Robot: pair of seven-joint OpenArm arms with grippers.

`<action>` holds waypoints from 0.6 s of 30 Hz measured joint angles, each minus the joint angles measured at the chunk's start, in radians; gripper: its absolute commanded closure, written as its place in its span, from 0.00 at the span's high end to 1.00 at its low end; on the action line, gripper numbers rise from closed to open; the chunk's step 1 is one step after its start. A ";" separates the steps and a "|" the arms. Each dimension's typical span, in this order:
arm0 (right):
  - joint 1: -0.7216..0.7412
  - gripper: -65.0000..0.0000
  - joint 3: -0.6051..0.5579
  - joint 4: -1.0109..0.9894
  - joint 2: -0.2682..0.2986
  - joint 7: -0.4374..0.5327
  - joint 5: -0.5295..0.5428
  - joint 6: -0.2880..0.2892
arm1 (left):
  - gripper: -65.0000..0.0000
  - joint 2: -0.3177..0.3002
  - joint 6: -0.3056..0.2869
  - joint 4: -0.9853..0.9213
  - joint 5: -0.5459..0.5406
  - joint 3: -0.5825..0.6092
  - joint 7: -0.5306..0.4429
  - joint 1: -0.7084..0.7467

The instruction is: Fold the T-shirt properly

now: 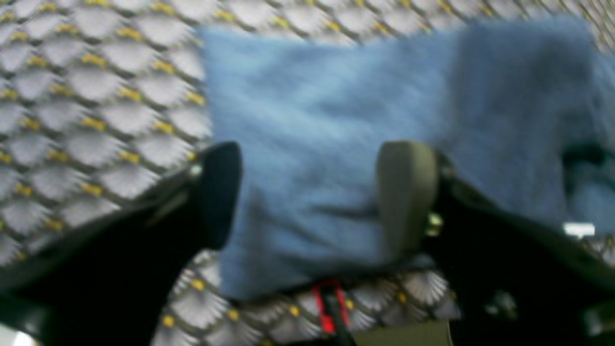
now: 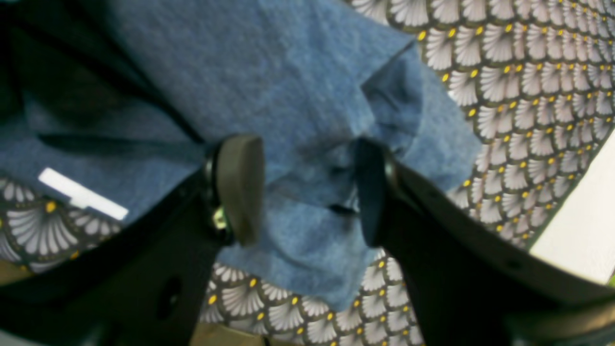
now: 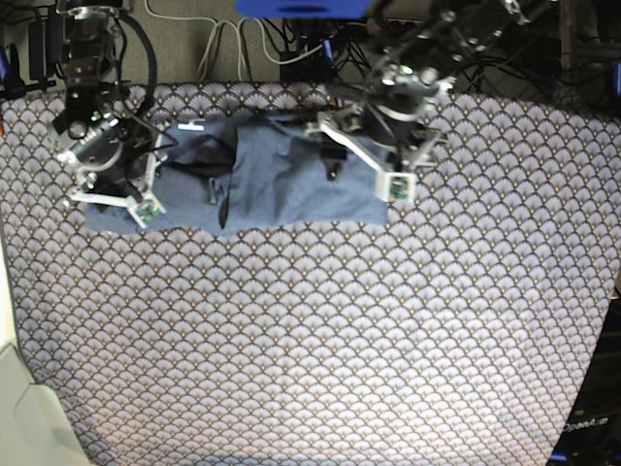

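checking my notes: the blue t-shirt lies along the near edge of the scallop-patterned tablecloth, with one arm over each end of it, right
Not quite. The T-shirt lies along the far edge of the tablecloth, up by the arms' bases, as the base view shows. The rest holds: the left gripper is over one end and the right gripper over the other.

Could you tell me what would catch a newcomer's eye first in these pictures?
Probably the slate-blue T-shirt, lying rumpled across the far part of the scallop-patterned tablecloth. Next, the two arms over its ends: the left gripper with fingers spread over one edge, and the right gripper straddling a bunched fold at the other end.
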 measured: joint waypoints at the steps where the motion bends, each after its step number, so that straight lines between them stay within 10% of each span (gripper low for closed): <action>1: 0.005 0.50 0.019 0.000 -0.001 -0.001 -0.004 0.000 | 0.74 -0.005 0.000 0.000 -0.011 -0.006 -0.002 -0.002; 18: 0.060 0.62 0.224 -0.003 -0.051 -0.012 -0.004 0.000 | 0.75 -0.056 0.000 -0.006 -0.032 -0.105 0.010 0.002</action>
